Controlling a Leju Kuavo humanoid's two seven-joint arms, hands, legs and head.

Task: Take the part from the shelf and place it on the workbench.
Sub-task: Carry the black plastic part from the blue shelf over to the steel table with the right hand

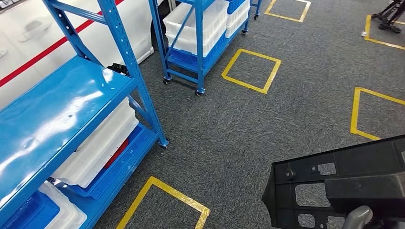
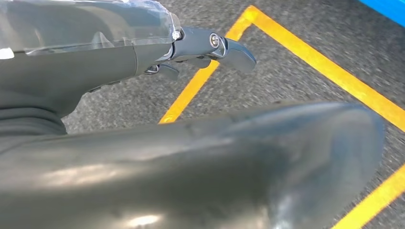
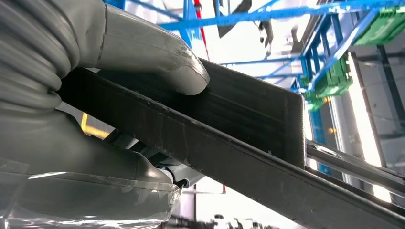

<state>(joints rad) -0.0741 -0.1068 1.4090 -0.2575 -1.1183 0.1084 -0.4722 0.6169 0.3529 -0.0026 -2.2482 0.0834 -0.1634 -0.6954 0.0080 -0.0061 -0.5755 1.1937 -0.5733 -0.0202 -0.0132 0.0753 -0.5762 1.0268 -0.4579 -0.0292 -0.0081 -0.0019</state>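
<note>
Right hand (image 3: 119,62) grasps the black part (image 1: 334,186), well clear of the blue shelf (image 1: 62,109); left hand (image 2: 200,47) hangs released over the carpet (image 1: 286,114).

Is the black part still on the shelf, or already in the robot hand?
In hand. The right robot hand grips the black part, thumb pressed on its edge; in the head view the part hangs over the carpet, away from the blue shelf.

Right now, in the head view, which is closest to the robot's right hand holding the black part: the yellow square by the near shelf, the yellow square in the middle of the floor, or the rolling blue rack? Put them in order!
From the right hand, gripping the black part:
1. Yellow square by the near shelf, at bottom, to the hand's left.
2. Yellow square in the middle of the floor, farther ahead.
3. Rolling blue rack, beyond that square, at top.
</note>
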